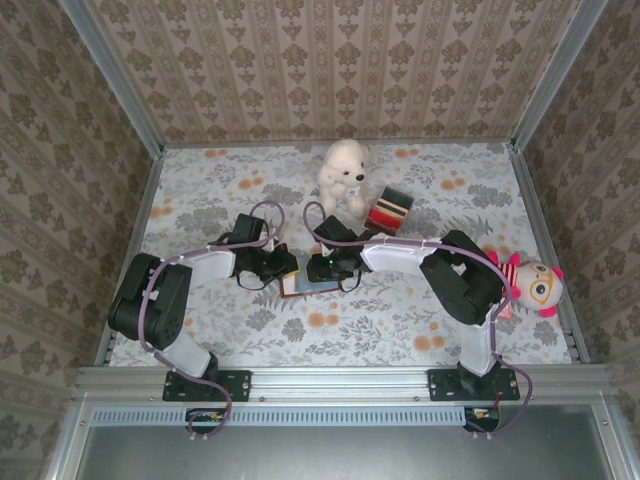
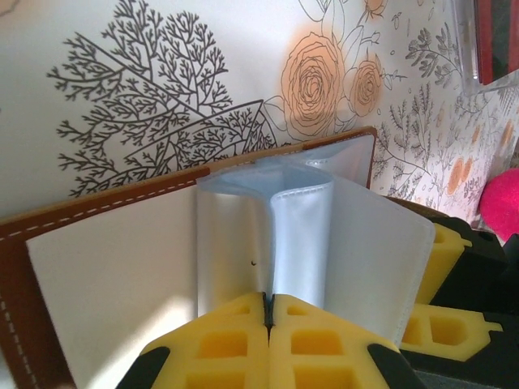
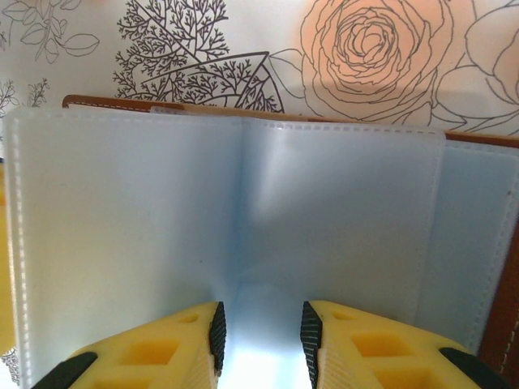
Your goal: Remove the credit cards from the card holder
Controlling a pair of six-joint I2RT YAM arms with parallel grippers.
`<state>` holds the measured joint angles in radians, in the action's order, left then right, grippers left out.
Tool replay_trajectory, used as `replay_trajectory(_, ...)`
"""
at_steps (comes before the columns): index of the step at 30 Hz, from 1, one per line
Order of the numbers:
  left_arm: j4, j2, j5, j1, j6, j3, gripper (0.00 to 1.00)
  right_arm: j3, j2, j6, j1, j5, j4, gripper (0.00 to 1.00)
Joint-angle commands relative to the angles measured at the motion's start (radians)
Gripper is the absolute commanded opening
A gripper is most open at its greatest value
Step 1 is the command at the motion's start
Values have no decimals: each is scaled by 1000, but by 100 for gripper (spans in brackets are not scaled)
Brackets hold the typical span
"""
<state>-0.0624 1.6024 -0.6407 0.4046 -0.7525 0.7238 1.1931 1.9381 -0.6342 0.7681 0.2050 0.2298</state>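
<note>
Your left claw (image 1: 283,266) (image 2: 268,312) is clenched, its yellow fingertips pressed together on a frosted light-blue pocket leaf (image 2: 300,235) of the card holder (image 1: 300,286) (image 2: 97,209). The leaf stands up in a fold straight off the fingertips. The brown leather cover with its pale stitching runs off to that claw's left, a cream inner panel (image 2: 113,284) lying just inside it.

Your right claw (image 1: 322,268) (image 3: 259,324) faces the left one from the other side, with the open holder lying on the flowered tablecloth (image 1: 400,320) between the two and under their tips. Its jaws stand apart, and a strip of pale-blue lining shows in the gap between the fingers (image 3: 207,336). You cannot tell from here whether those fingers touch the leaf. The blue leaves spread flat ahead of that claw, and the brown edge shows beyond them and off to the right.

Whether credit cards sit inside the frosted pockets cannot be told.

Beyond the right claw sits a white plush dog (image 1: 343,172), with a clear striped box (image 1: 389,212) just beside it, further right. A pink-capped doll (image 1: 535,285) lies well off to the right claw's right, by that arm's elbow.
</note>
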Motion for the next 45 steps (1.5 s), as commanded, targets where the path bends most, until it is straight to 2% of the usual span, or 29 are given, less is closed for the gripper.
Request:
replay_trajectory(1, 8, 16, -40, 16, -14, 22, 0, -44, -2, -30, 4, 31, -7, 34)
replay_trajectory(10, 30, -51, -57, 22, -35, 65, 1, -106, -138, -103, -5, 37, -96, 37)
replay_trajectory(18, 3, -99, -90, 22, -17, 85, 20, -145, -242, -126, -12, -28, -97, 42)
replay_trajectory(22, -62, -141, -68, 8, 8, 104, 32, -166, -298, -126, -23, -76, -86, 49)
replay_trajectory(24, -136, -166, -24, -7, 40, 125, 39, -174, -335, -114, -30, -115, -71, 55)
replay_trajectory(26, -218, -193, 35, -26, 78, 148, 52, -182, -380, -93, -38, -171, -50, 61)
replay_trajectory(33, -412, -301, 196, -130, 182, 203, 75, -195, -541, 44, -96, -367, 22, 74)
replay_trajectory(37, -493, -356, 348, -194, 278, 250, 87, -206, -656, 129, -187, -408, 32, 78)
replay_trajectory(39, -505, -378, 426, -218, 318, 265, 97, -227, -702, 169, -230, -450, 12, 86)
replay_trajectory(40, -494, -392, 474, -228, 337, 262, 100, -246, -732, 192, -254, -490, -9, 97)
replay_trajectory(41, -480, -406, 513, -235, 351, 258, 100, -264, -754, 211, -270, -520, -26, 100)
replay_trajectory(45, -373, -468, 673, -253, 417, 203, 100, -324, -807, 242, -372, -654, -50, 100)
